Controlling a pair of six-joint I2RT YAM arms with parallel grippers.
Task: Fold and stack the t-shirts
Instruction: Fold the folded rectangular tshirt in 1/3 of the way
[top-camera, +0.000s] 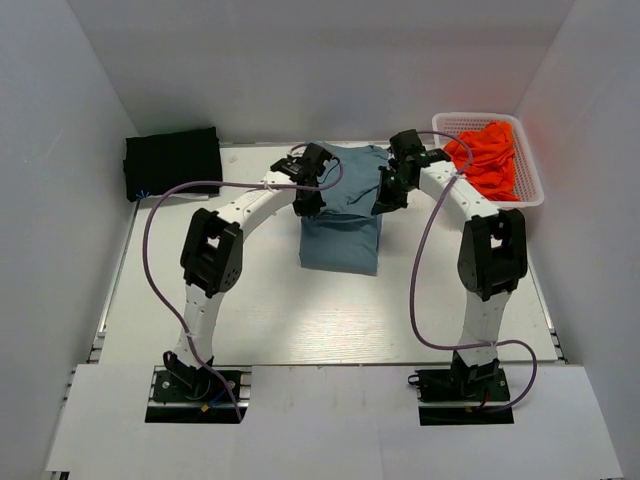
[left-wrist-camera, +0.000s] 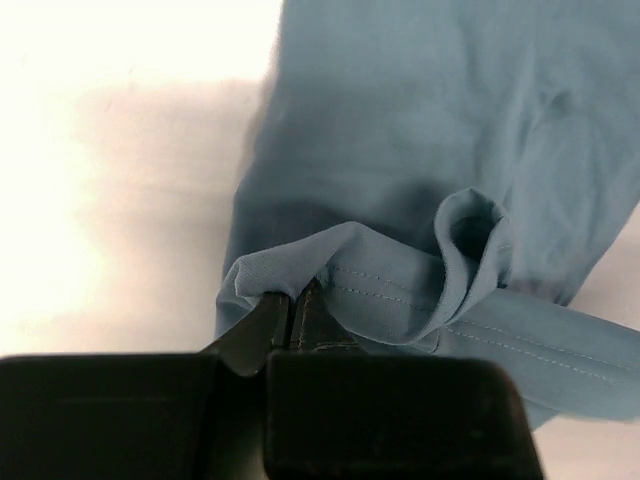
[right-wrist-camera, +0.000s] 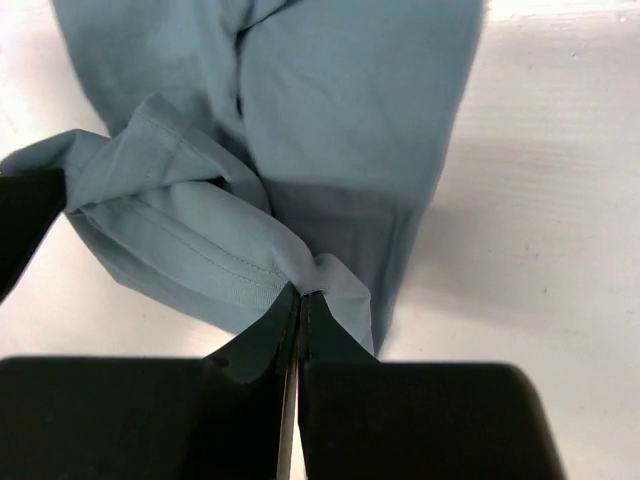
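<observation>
The slate-blue t-shirt (top-camera: 342, 225) lies partly folded in the middle of the table. My left gripper (top-camera: 306, 199) is shut on its hemmed edge at the left; the hem (left-wrist-camera: 400, 295) shows in the left wrist view, bunched above the jaws. My right gripper (top-camera: 386, 197) is shut on the hem at the right, and the cloth (right-wrist-camera: 200, 240) shows in the right wrist view. Both hold the near part of the shirt lifted off the table. A black t-shirt (top-camera: 172, 160) lies folded at the far left. Orange-red t-shirts (top-camera: 488, 160) fill the basket.
The white lattice basket (top-camera: 530, 190) stands at the far right corner of the table. White walls close in the table on the left, the back and the right. Purple cables hang in loops beside each arm.
</observation>
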